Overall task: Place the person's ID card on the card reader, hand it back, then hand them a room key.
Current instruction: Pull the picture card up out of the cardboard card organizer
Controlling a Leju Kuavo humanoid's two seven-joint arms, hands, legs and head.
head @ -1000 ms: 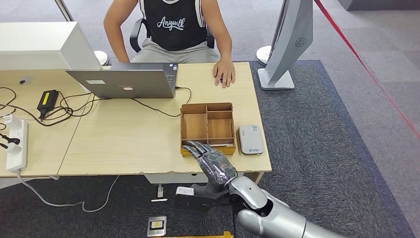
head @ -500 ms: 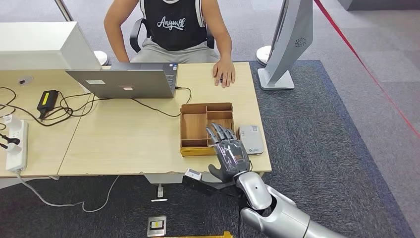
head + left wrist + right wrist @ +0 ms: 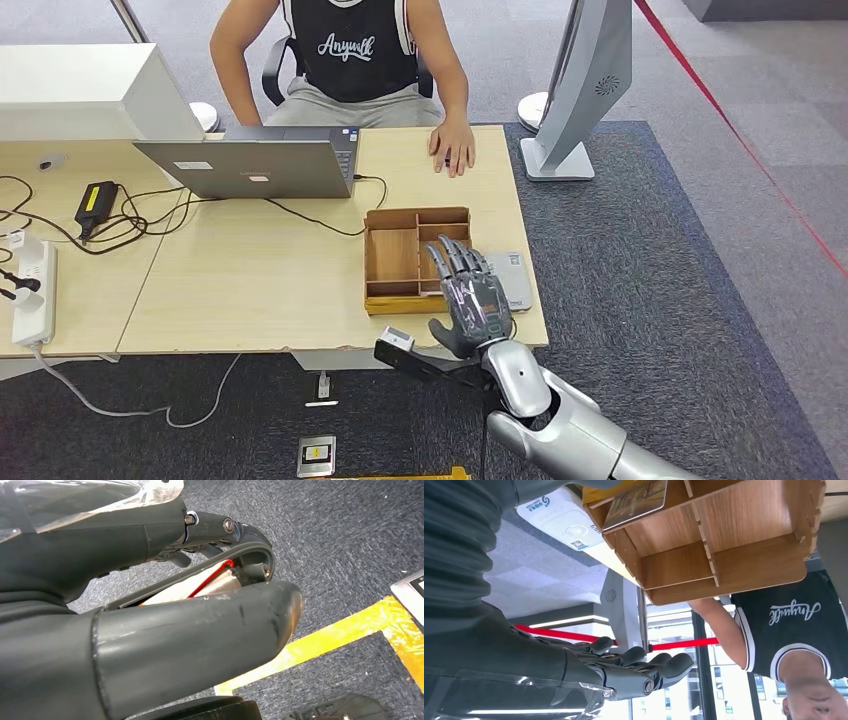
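Observation:
My right hand [image 3: 470, 300] hovers with flat, spread fingers and nothing in them, above the right side of the wooden compartment tray [image 3: 395, 255], at the table's near edge. The white card reader [image 3: 517, 275] lies just right of the tray, partly hidden by my fingers. In the right wrist view the right hand [image 3: 624, 672] is above the tray [image 3: 734, 555], and a printed card [image 3: 636, 500] lies in a compartment beside the reader [image 3: 556, 520]. The person's hand [image 3: 452, 148] rests flat on the far edge. My left hand [image 3: 240, 580] hangs over the floor, holding nothing.
A grey laptop [image 3: 250, 168] stands open at the back of the wooden table [image 3: 250, 280], with black cables and a charger [image 3: 97, 200] to its left. A white power strip [image 3: 30, 295] lies at the left edge. A white floor stand [image 3: 580, 90] rises right of the table.
My right hand has swung rightward from the tray's near left corner to above its right side and the reader's edge. The person has not moved.

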